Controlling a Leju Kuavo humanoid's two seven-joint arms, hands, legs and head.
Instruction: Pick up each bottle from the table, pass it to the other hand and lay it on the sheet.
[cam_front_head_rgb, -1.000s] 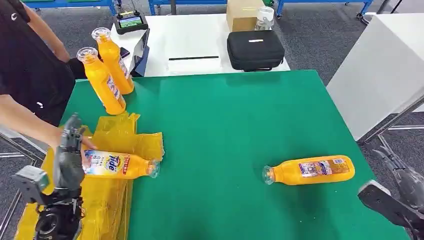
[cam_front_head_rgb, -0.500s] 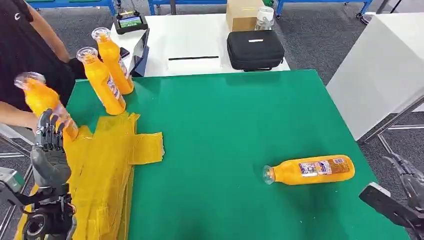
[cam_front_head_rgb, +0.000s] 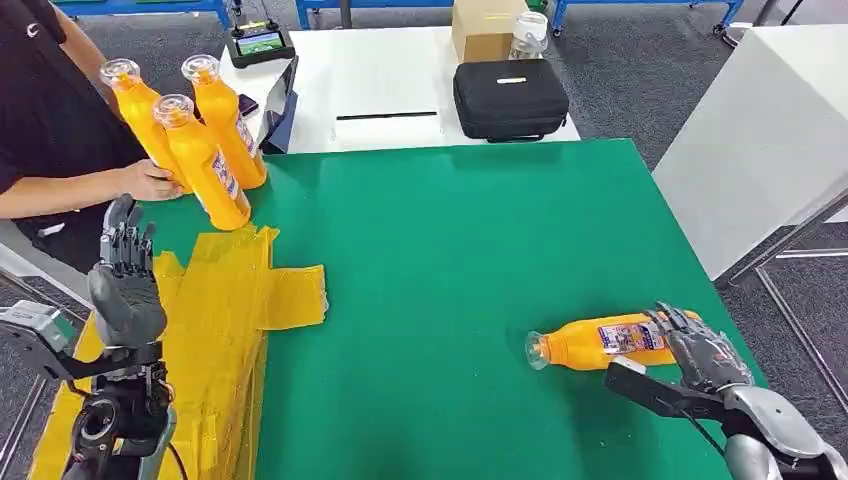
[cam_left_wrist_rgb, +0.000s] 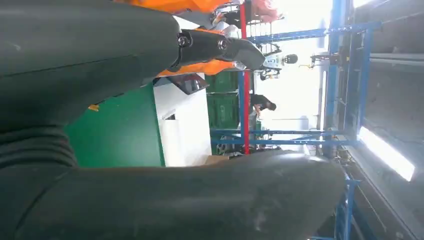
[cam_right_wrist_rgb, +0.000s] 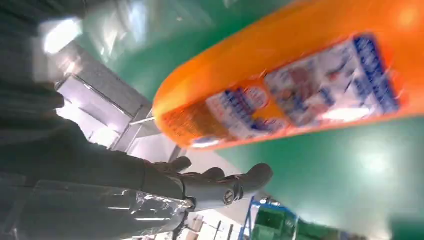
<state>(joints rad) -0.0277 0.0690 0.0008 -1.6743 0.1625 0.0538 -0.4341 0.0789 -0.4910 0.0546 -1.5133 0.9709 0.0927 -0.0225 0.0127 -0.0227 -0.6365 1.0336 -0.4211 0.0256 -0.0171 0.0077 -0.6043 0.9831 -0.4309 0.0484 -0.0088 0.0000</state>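
Bottle (cam_front_head_rgb: 615, 341) of orange liquid lies on its side near the right edge of the green surface (cam_front_head_rgb: 450, 250), its base hidden behind the right robot hand (cam_front_head_rgb: 700, 350), whose fingers spread over it; whether they touch cannot be told. The left robot hand (cam_front_head_rgb: 125, 285) stands open above the yellow sheet (cam_front_head_rgb: 240, 300). A person's hand (cam_front_head_rgb: 150, 180) holds one of three upright bottles (cam_front_head_rgb: 205, 175) at the far left corner.
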